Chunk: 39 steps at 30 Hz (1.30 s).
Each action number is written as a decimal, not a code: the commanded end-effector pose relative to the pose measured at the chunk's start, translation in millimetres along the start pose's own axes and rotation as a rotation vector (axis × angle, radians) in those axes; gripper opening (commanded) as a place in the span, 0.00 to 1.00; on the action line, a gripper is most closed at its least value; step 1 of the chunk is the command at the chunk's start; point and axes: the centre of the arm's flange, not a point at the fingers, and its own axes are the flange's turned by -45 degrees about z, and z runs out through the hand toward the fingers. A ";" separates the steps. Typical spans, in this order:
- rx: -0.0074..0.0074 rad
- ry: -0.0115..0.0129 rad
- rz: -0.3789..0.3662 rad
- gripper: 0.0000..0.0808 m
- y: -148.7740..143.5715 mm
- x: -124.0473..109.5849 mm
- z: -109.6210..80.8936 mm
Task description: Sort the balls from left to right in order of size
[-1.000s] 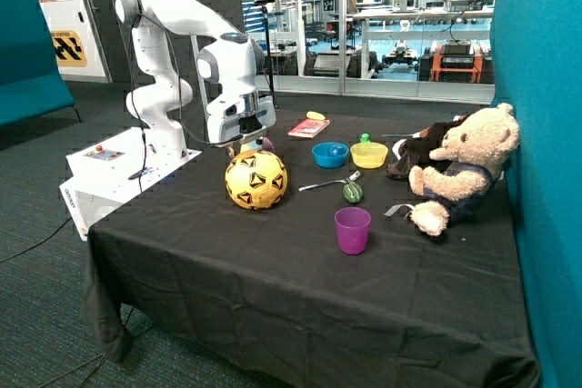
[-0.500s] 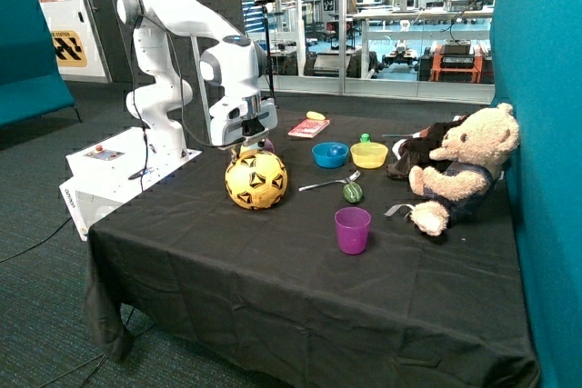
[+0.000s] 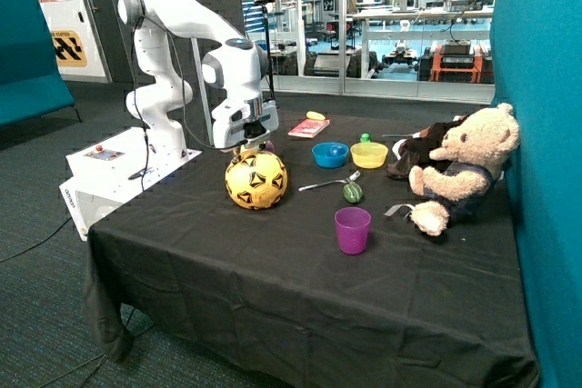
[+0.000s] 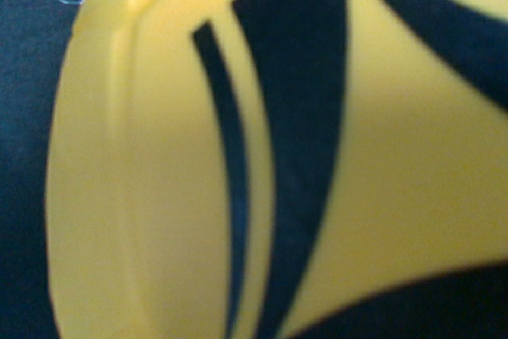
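Yellow-black ball (image 3: 256, 179) beside green ball (image 3: 352, 193)

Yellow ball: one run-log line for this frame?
arm: over yellow ball | gripper: at ball's top, fingers not visible | wrist view: mostly filled by ball | small green ball: untouched by fork | sort: not done

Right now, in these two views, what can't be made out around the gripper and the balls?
- Gripper: outside view, the hand and the yellow-and-black soccer ball hide its fingers; wrist view shows mostly the ball's surface.
- Small purple object behind the ball: outside view, mostly hidden, unidentifiable.
- Small green ball beside the metal fork: too small for detail.
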 end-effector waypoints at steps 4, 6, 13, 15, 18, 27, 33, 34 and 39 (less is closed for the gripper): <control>-0.0010 0.0060 -0.008 1.00 -0.7 -1.8 5.3; -0.0010 0.0060 -0.008 1.00 0.2 -0.6 5.6; -0.0010 0.0060 -0.015 1.00 1.1 4.0 5.6; -0.0011 0.0060 -0.017 1.00 0.5 5.6 5.8; -0.0011 0.0060 -0.018 0.99 -0.3 6.8 6.3; -0.0011 0.0060 -0.017 0.86 -1.7 6.5 11.4; -0.0010 0.0060 -0.005 0.03 -3.0 4.9 19.6; -0.0010 0.0060 -0.008 0.01 -3.8 4.7 20.1; -0.0010 0.0060 -0.009 0.00 -5.1 5.4 19.2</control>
